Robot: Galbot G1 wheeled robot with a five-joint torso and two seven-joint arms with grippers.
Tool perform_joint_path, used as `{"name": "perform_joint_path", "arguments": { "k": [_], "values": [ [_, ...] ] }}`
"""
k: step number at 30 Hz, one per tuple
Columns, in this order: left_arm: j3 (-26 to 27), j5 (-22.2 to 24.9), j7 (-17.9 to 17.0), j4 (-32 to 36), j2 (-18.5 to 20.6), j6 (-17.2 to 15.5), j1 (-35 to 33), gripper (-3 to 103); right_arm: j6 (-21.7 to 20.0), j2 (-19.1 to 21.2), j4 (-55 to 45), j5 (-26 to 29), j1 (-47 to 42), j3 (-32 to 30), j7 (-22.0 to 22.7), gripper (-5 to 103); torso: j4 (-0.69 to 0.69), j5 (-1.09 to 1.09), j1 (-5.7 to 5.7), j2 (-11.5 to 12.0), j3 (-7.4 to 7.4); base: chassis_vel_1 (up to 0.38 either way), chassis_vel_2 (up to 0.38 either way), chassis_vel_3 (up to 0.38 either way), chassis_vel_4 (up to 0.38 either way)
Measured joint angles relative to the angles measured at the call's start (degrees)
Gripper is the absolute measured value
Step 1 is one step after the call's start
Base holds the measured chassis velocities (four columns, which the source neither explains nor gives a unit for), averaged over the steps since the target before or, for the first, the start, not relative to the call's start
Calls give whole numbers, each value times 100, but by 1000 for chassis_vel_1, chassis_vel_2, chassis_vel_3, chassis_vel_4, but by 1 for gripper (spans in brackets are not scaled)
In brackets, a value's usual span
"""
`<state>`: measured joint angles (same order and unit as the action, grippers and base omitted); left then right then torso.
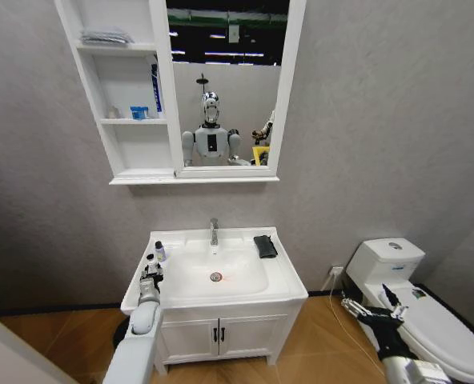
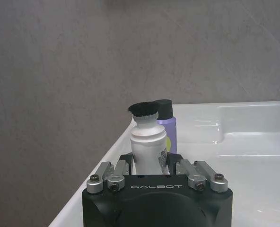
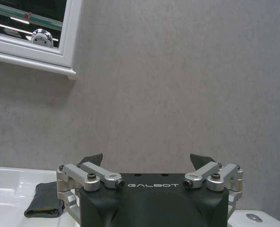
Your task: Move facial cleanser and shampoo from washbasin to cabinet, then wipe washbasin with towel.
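head cam high up, looking down at the washbasin, both wrist cams low, close, sharing that basin's rim

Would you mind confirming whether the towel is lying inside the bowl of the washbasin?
No, the towel lies on the flat back right corner of the washbasin, beside the tap and outside the bowl.

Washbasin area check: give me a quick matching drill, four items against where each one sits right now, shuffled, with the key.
Items:
1. towel
2. white bottle
3. purple bottle
4. right gripper

Places:
A. between the left gripper fingers, on the washbasin left edge
B. open, off the basin, near the toilet
C. basin's back right corner
D. just behind the white bottle

Pairs: 1-C, 2-A, 3-D, 4-B
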<state>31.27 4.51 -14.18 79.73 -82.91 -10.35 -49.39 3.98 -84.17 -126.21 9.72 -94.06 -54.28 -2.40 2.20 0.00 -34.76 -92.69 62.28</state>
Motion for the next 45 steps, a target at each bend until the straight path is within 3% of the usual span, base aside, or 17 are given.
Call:
{"name": "perform_joint_path", "arguments": {
  "k": [3, 10, 14, 16, 19, 21, 22, 23, 24, 26, 27, 28, 30, 35, 37, 40, 45],
  "values": [
    [26, -18, 4, -38, -13, 7, 24, 34, 15, -14, 0, -5, -15, 2, -4, 100, 0, 0, 0, 0, 0, 0, 0, 0, 0],
    [54, -21, 6, 24, -11, 8, -8, 33, 15, -31, -20, -20, 8, 14, -7, 100, 0, -1, 0, 0, 0, 0, 0, 0, 0],
    [-18, 177, -310, 1007, 205, -246, -416, 33, -76, -16, -101, -32, 89, 25, 4, 100, 0, -3, -1, 1, 1, 0, 0, 0, 0],
    [-220, 941, -621, 2428, 837, -967, -655, 33, -158, 47, -155, -43, 138, 28, 14, 100, -2, 3, 0, 0, -1, 0, 0, 0, 0],
    [-267, 1294, -715, 2795, 1106, -1254, -631, 33, -169, 58, -159, -55, 158, 35, 18, 100, -3, 2, 1, 0, -1, 0, 0, 0, 0],
    [-423, 2601, -1007, 3404, 1833, -2034, -159, 33, -181, 45, -160, -127, 195, 80, 20, 100, -3, 0, 1, 0, -1, 0, 0, 0, 0],
    [-423, 2601, -1007, 3404, 1833, -2034, -159, 33, -181, 45, -160, -127, 195, 80, 20, 100, -3, 0, 1, 0, -1, 0, 0, 0, 0],
    [-504, 3082, -1114, 3453, 2037, -2232, 120, 33, -181, 28, -160, -152, 194, 102, 20, 100, -3, 0, 1, 0, 0, 0, 0, 0, 0],
    [-653, 3610, -1260, 3410, 2268, -2409, 590, 33, -179, 7, -160, -185, 184, 122, 20, 100, -2, -2, 0, 0, 0, 0, 0, 0, 0],
    [-716, 3763, -1298, 3356, 2348, -2452, 790, 33, -177, -3, -160, -199, 178, 130, 19, 100, 2, 0, 0, 0, -1, 0, 0, 0, 0],
    [-987, 4042, -1336, 3052, 2533, -2514, 1466, 33, -169, -20, -160, -219, 161, 136, 20, 100, 0, -1, 0, 0, 0, 0, 0, 0, 0],
    [-987, 4042, -1336, 3052, 2533, -2514, 1466, 33, -169, -20, -160, -219, 161, 136, 20, 100, 0, -1, 0, 0, 0, 0, 0, 0, 0],
    [-1345, 4227, -1359, 2552, 2582, -2542, 2303, 33, -159, -18, -162, -223, 152, 117, 20, 100, -1, -1, -1, 1, 1, 0, 0, 0, 0],
    [-1708, 4221, -1297, 1718, 2434, -2575, 3278, 33, -159, -21, -170, -223, 131, 61, 26, 100, 1, 0, -1, 1, 1, 0, 0, 0, 0],
    [-1914, 4211, -1211, 1230, 2332, -2799, 3928, 33, -146, -26, -174, -221, 97, 18, 31, 100, 1, 0, -2, 2, 1, 0, 0, 0, 0],
    [-2026, 4178, -1114, 967, 2322, -2921, 4315, 32, -107, -27, -153, -219, 87, -5, 32, 100, 1, 0, -2, 2, 1, 0, 0, 0, 0],
    [-2277, 3882, -592, -122, 2271, -3115, 5574, 32, 13, -79, -52, -205, 54, -53, 36, 100, 0, 4, -1, 1, 0, 0, 0, 0, 0]
  ]
}}
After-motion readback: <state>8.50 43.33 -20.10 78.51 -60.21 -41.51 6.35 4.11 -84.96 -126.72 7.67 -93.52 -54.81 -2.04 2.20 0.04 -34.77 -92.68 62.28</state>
